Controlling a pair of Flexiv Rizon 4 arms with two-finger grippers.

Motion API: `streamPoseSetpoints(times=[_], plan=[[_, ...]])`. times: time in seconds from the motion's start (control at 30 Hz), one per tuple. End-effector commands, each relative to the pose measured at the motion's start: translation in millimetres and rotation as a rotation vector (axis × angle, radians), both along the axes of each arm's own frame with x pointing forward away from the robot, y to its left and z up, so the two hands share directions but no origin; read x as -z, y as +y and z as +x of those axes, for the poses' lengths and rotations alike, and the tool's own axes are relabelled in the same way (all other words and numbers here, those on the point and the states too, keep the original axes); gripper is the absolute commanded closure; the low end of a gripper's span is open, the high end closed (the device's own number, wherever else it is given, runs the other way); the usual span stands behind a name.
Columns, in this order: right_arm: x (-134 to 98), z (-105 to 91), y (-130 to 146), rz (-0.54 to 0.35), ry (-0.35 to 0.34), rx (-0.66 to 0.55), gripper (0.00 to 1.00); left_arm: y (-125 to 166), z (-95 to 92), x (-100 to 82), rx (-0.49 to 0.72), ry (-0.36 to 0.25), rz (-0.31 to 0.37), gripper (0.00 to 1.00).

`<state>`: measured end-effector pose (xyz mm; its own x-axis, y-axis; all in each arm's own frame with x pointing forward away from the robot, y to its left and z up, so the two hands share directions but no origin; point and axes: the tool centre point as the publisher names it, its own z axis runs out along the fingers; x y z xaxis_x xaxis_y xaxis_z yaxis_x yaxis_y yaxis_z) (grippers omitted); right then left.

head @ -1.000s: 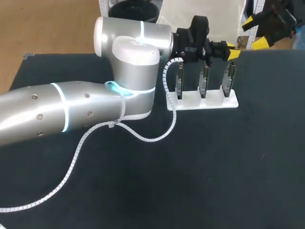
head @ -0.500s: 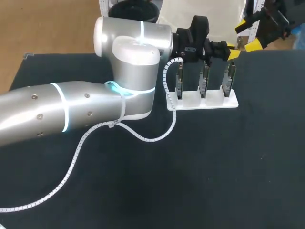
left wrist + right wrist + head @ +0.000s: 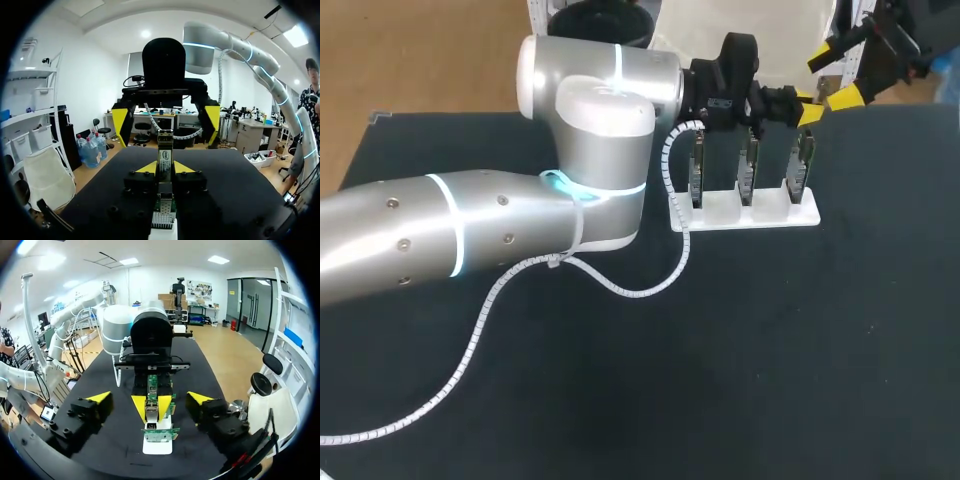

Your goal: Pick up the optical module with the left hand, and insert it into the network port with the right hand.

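Left gripper [image 3: 165,168] sits over the white holder [image 3: 750,217], yellow tips pinching the optical module [image 3: 165,150], which stands upright between them. At least I think so, it's a tight view. Right gripper [image 3: 838,72] hangs just beyond the holder, fingers spread wide, holding nothing.

The table [image 3: 770,350] carries a stand [image 3: 745,216] at its far middle, with 3 circuit boards [image 3: 748,165] upright in it, side by side. The left arm [image 3: 470,230] comes in from the left and crosses to the stand. Its left gripper [image 3: 165,167] is above the boards, with both fingers against the optical module [image 3: 165,152] between them. A coiled cable [image 3: 520,275] lies on the table from that arm toward the front left. The right gripper [image 3: 832,78] sits behind and to the right of the stand, near the far right corner, fingers well apart (from its own wrist, the stand and the left gripper lie straight ahead).
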<state>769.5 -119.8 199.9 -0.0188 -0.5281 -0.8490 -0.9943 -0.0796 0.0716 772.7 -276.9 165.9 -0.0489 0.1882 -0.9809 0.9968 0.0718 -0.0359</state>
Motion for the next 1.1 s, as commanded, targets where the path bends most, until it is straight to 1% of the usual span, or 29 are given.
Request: streamPoseSetpoints(times=[0.03,0.83,0.87,0.9,0.93,1.1], plan=[[0.3,1.3,1.8,-0.001,-0.005,-0.001,1.00,-1.1,2.4,-0.1,0.004,0.002,0.002,1.00],[0.7,0.9,6.2,0.005,-0.009,-0.004,1.00,-1.1,2.4,-0.1,0.004,0.002,0.002,1.00],[0.4,0.7,6.4,0.005,-0.009,-0.003,1.00,-1.1,2.4,-0.1,0.004,0.002,0.002,0.95],[0.2,0.5,6.6,0.005,-0.010,-0.003,1.00,-1.1,2.4,-0.1,0.004,0.002,0.002,0.44],[0.1,0.5,6.6,0.006,-0.010,-0.004,1.00,-1.1,2.4,-0.1,0.004,0.002,0.002,0.00],[-0.2,0.1,6.0,0.006,-0.013,-0.002,1.00,-1.1,2.4,-0.1,0.004,0.002,0.002,0.00]])
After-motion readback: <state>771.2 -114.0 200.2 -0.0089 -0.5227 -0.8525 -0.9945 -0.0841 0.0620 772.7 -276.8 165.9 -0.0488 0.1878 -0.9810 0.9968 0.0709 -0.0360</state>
